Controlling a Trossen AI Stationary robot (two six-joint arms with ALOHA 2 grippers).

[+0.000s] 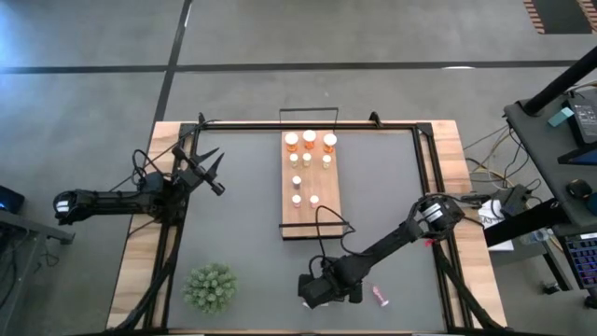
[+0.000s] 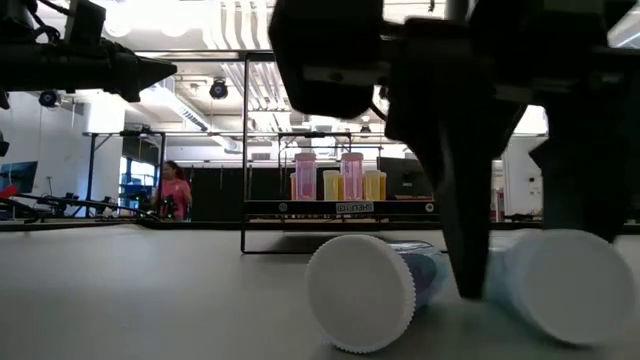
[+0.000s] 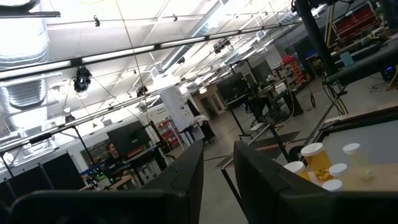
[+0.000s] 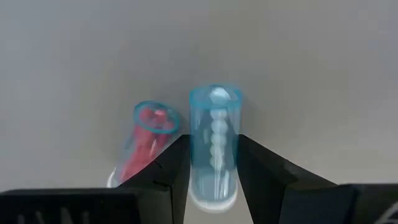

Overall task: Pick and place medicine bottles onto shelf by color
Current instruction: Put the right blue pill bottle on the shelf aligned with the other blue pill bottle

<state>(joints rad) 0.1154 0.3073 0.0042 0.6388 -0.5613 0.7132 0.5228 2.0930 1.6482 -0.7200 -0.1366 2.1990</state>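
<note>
A teal medicine bottle (image 4: 214, 146) lies on its side near the table's front edge, its white cap (image 2: 360, 290) facing that edge. My right gripper (image 4: 211, 177) is shut on it; from above, the arm (image 1: 322, 287) hides it. Right beside it lies a second bottle with red contents (image 4: 146, 146), seen pink from above (image 1: 380, 297), untouched. The shelf (image 1: 311, 219) lies mid-table with orange bottles (image 1: 310, 140) at its far end and white ones (image 1: 297, 182) in front of them. My left gripper (image 1: 210, 171) waits at the table's left, raised and open. My right gripper pinches the teal bottle's round body (image 4: 214, 180) between its two fingers, on the half nearer the cap. The fingers slant steeply down from above, one on each long side. One finger (image 2: 465, 260) stands between the two bottles. The bottle lies level on the tabletop.
A green spiky plant (image 1: 209, 287) stands at the near left. A black frame (image 1: 420, 159) runs round the grey tabletop. Open grey surface lies between the shelf and my left arm. A person (image 2: 175, 190) stands far back in the room.
</note>
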